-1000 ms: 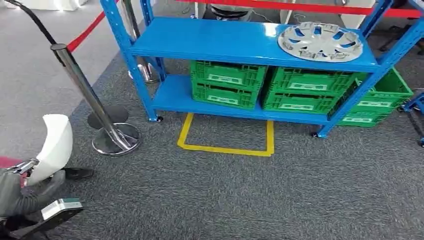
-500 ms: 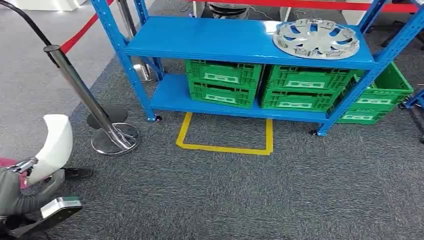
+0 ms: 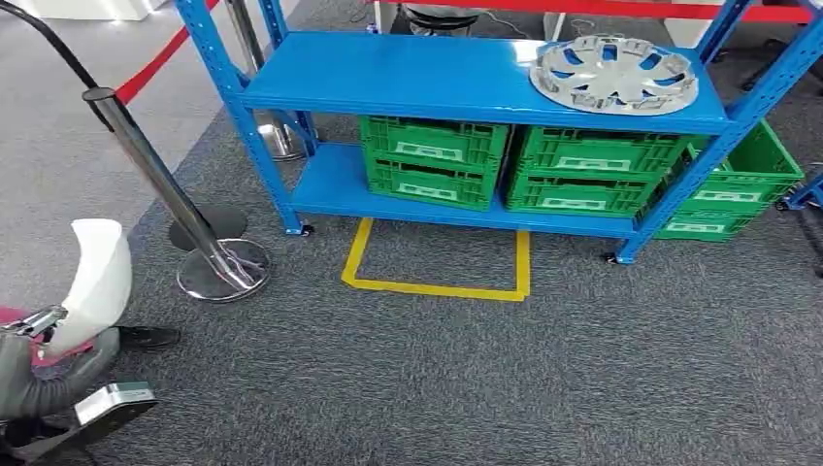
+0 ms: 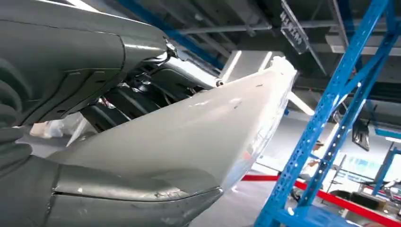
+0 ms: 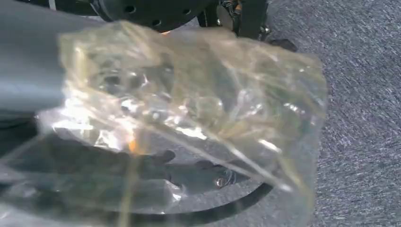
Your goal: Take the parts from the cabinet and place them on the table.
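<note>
The curved white plastic part [image 3: 97, 282] sits in the left hand [image 3: 44, 374] at the near left, fingers clamped around its lower end. Over the last second the whole view has slid slightly, so the robot is moving, carrying the part. The right hand [image 5: 28, 80] holds a crumpled clear plastic bag [image 5: 189, 118]. A silver wheel cover [image 3: 613, 74] remains on the blue metal cabinet [image 3: 388, 78], right of centre.
</note>
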Motion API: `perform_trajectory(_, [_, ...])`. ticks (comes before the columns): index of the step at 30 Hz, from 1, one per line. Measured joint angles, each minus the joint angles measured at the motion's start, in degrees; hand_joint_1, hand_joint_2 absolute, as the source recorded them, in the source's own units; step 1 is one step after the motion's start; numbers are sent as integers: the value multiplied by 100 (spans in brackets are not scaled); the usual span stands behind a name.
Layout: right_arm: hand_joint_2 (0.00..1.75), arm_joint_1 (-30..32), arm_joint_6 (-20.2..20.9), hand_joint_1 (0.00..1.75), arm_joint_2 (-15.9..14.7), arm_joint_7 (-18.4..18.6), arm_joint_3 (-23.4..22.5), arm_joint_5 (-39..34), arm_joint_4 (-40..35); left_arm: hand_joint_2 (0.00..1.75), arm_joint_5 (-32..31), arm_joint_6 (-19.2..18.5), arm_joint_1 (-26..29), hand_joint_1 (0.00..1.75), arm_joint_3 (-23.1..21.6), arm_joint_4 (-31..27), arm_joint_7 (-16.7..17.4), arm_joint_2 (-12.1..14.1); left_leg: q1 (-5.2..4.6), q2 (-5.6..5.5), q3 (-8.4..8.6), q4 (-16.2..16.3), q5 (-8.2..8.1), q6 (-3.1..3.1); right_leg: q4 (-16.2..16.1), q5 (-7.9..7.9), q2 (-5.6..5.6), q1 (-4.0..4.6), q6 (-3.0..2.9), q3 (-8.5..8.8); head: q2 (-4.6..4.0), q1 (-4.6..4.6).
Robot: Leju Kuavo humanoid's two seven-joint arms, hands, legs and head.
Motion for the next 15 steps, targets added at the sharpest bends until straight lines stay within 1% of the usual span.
perform_trajectory(7, [0, 1, 0, 0, 0, 7, 4, 24, 2, 175, -28, 7, 6, 175, 31, 0, -11, 0, 0, 0, 2, -1, -1, -2, 0, 0, -1, 0, 0, -14, 0, 0])
perform_trajectory(15, [0, 2, -4, 0, 0, 13, 9, 33, 2, 175, -214, 70, 25, 175, 52, 0, 22, -26, 0, 0, -3, -1, -1, -2, 0, 0, 0, 0, 0, -2, 0, -2])
